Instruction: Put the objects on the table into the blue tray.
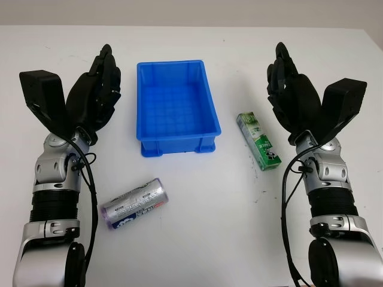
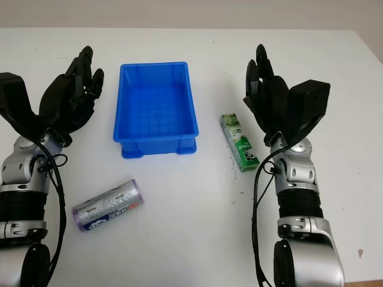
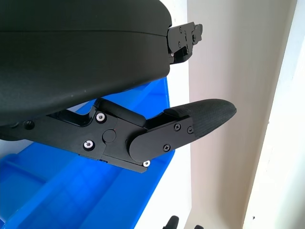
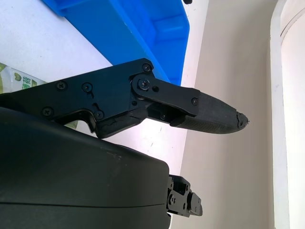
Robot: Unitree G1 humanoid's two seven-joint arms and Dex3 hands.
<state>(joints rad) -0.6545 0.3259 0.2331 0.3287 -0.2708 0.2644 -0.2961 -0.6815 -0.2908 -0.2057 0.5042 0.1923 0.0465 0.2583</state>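
Green carton (image 1: pixel 258 141) lies just inboard of the open right hand (image 1: pixel 293 95), long axis running away from the robot, beside the blue tray's (image 1: pixel 177 136) right wall; nearer that hand than the left hand (image 1: pixel 96 89), also open.

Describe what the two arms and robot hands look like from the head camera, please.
Both match: the left robot hand and right robot hand are matte black with segmented fingers and a black boxy wrist housing. Behind each come silver metal forearm joints, black ribbed collars and loose black cables along the inner side.
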